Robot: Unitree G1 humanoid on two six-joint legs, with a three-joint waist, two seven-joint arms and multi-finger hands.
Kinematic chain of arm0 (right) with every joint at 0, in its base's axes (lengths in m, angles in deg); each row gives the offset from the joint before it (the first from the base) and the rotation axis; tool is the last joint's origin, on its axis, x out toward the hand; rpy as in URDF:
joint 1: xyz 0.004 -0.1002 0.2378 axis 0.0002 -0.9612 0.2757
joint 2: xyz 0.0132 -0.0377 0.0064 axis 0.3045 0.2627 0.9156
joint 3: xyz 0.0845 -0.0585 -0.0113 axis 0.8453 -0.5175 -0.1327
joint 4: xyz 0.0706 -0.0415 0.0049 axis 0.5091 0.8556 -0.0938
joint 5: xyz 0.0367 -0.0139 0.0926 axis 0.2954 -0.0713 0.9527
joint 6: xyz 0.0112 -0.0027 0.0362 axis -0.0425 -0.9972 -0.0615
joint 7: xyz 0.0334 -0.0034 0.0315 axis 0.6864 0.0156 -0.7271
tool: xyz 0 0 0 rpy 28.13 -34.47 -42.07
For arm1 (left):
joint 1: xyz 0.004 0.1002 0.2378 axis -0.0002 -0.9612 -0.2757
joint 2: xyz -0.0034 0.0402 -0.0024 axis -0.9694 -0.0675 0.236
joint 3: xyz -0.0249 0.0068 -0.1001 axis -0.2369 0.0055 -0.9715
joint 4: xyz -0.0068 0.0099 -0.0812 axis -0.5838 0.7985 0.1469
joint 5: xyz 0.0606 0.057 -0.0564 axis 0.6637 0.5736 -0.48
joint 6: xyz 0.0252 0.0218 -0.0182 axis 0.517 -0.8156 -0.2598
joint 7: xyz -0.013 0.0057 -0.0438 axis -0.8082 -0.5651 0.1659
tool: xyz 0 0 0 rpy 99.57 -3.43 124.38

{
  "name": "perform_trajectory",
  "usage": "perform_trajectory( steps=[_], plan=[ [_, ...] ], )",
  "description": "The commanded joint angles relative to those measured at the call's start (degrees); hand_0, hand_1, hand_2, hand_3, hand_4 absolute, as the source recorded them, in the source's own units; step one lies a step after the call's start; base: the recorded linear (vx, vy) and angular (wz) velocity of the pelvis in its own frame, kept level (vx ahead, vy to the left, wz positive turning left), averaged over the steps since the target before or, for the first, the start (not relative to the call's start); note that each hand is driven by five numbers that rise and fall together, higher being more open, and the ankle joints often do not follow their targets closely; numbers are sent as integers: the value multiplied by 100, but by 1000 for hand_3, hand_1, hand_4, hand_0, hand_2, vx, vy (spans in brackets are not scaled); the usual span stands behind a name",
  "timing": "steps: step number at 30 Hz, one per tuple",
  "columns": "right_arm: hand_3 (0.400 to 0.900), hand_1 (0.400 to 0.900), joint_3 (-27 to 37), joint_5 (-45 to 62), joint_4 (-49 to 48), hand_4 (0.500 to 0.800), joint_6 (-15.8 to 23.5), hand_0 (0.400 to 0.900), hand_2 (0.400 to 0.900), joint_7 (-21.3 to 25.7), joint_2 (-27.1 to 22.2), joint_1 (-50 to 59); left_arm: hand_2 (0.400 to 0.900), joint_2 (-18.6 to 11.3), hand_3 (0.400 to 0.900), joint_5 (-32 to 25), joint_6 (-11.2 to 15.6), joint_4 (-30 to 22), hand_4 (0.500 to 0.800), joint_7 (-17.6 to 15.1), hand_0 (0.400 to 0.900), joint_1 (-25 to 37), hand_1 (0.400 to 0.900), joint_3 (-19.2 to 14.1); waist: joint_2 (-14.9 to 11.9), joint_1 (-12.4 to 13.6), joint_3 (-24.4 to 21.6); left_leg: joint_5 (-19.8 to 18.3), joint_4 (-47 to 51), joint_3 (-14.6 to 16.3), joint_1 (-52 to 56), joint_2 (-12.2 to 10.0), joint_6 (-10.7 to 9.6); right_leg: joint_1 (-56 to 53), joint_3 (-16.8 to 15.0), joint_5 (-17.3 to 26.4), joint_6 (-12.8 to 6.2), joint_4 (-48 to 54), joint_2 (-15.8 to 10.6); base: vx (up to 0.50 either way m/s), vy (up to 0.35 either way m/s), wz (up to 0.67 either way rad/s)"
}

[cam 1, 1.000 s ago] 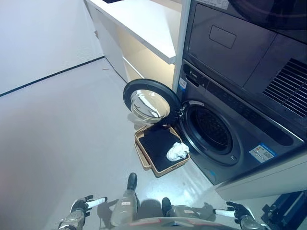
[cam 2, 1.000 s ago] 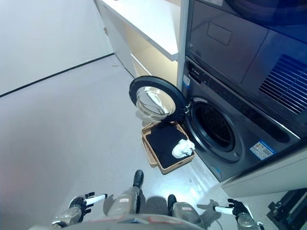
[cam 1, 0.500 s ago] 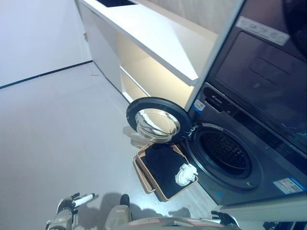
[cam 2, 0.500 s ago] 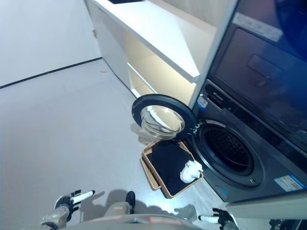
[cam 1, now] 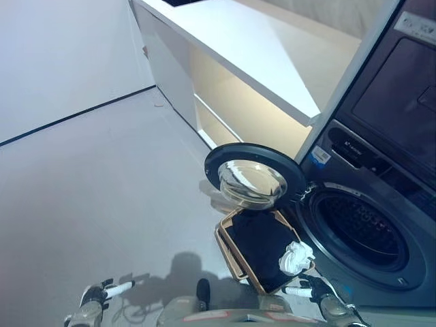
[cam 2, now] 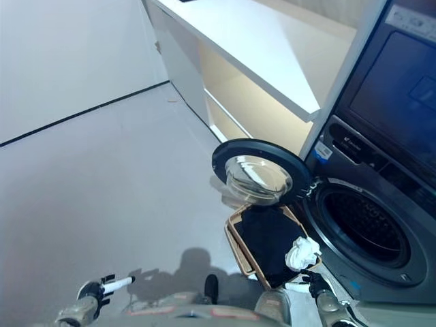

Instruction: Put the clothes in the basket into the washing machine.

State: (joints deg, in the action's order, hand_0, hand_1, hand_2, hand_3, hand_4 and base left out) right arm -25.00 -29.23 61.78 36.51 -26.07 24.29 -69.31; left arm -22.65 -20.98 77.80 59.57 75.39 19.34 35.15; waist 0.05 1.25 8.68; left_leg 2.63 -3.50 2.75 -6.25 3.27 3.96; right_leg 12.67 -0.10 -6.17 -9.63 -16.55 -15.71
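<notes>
A tan basket (cam 1: pixel 230 253) stands on the floor in front of the dark washing machine (cam 1: pixel 364 235), just below its open round door (cam 1: pixel 255 177). In the basket lie a black cloth (cam 1: pixel 259 244) and a crumpled white cloth (cam 1: pixel 294 257) at the corner nearest the drum. The drum opening (cam 2: pixel 368 235) looks dark and empty. My left hand (cam 1: pixel 95 298) hangs low at the bottom left, open and empty, far from the basket. My right hand (cam 1: pixel 317 294) is at the bottom, just in front of the basket's near corner, fingers relaxed and holding nothing.
A white counter (cam 1: pixel 252 48) with a lit recess under it runs along the wall left of the machine. A second dark appliance (cam 1: pixel 402 88) is stacked above the washing machine. Grey floor stretches to the left up to a white wall (cam 1: pixel 61 54).
The camera has swung, so the machine and basket sit further right and lower in the view. The clothes have not moved. My right hand now shows close to the basket's near corner.
</notes>
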Motion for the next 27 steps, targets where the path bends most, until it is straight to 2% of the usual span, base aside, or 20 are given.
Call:
perform_trajectory(
  steps=[1, 3, 6, 7, 8, 14, 18, 23, 27],
  plan=[
    [900, 900, -98, -209, -446, 800, 30, 900, 900, 226, -558, 65, 900, -395, 900, 64, 211, -247, 800, -165, 900, 221, 900, -87, -202, -212, 337, -377, -859, -425, -611, -290, -593, 71, 54, 1294, -63, 559, -72, -31, -131, 25],
    [900, 900, -198, -304, -368, 800, 6, 900, 900, 245, -579, 168, 900, -360, 900, 26, 218, -334, 800, -197, 900, 329, 900, -15, -289, -153, 387, -333, -869, -483, -766, -269, -658, -26, 211, 1302, -67, 745, -70, -37, -121, 17],
    [900, 900, -307, -475, -386, 800, -12, 900, 900, 364, -764, 402, 900, -281, 900, -27, 280, -508, 800, -275, 900, 424, 900, 151, -245, -147, 412, -227, -767, -557, -1038, -317, -735, 87, 355, 1414, -96, 983, -78, -108, -102, 5],
    [900, 900, -572, -717, -378, 800, -27, 900, 900, 536, -894, 804, 900, -301, 900, -106, 327, -507, 800, -371, 900, 600, 900, 245, -207, -133, 559, -175, -825, -570, -1310, -334, -762, 323, 275, 1455, -92, 952, -63, -187, -53, -13],
    [900, 900, -577, -717, -367, 800, -24, 900, 900, 538, -893, 822, 900, -300, 900, -106, 329, -500, 800, -371, 900, 611, 900, 239, -206, -132, 545, -183, -846, -565, -1345, -337, -763, 360, 266, 1451, -92, 936, -59, -204, -29, -28],
    [900, 900, -1705, -2123, -195, 800, -185, 900, 900, 828, -1277, 1876, 900, -347, 900, -556, 466, -624, 800, -565, 900, 1036, 900, 246, -112, -61, 964, -131, -1028, -634, -1996, -314, -755, 1140, -26, 1518, -69, 752, 28, -145, -10, -17],
    [900, 900, -2306, -3000, -141, 800, -346, 900, 900, 1220, -1517, 2470, 900, -341, 900, -889, 589, -789, 800, -715, 900, 1415, 900, 342, -26, -71, 1172, -47, -1155, -621, -2532, -305, -784, 1712, -161, 1572, -68, 620, 38, -161, 9, -2],
    [900, 900, -2553, -3566, -143, 800, -558, 900, 900, 1625, -1818, 2873, 900, -298, 900, -1167, 701, -1187, 800, -863, 900, 1614, 900, 460, 85, -77, 1344, 2, -1484, -581, -3349, -268, -833, 2516, -264, 1611, -80, 321, -18, -151, 8, 3],
    [900, 900, -2648, -3748, -125, 800, -661, 900, 900, 1830, -1913, 3026, 900, -267, 900, -1267, 707, -1202, 800, -904, 900, 1662, 900, 539, 129, -45, 1373, -41, -1704, -573, -3694, -277, -852, 2896, -343, 1558, -64, 65, -12, -81, 1, -2]
  ],
)
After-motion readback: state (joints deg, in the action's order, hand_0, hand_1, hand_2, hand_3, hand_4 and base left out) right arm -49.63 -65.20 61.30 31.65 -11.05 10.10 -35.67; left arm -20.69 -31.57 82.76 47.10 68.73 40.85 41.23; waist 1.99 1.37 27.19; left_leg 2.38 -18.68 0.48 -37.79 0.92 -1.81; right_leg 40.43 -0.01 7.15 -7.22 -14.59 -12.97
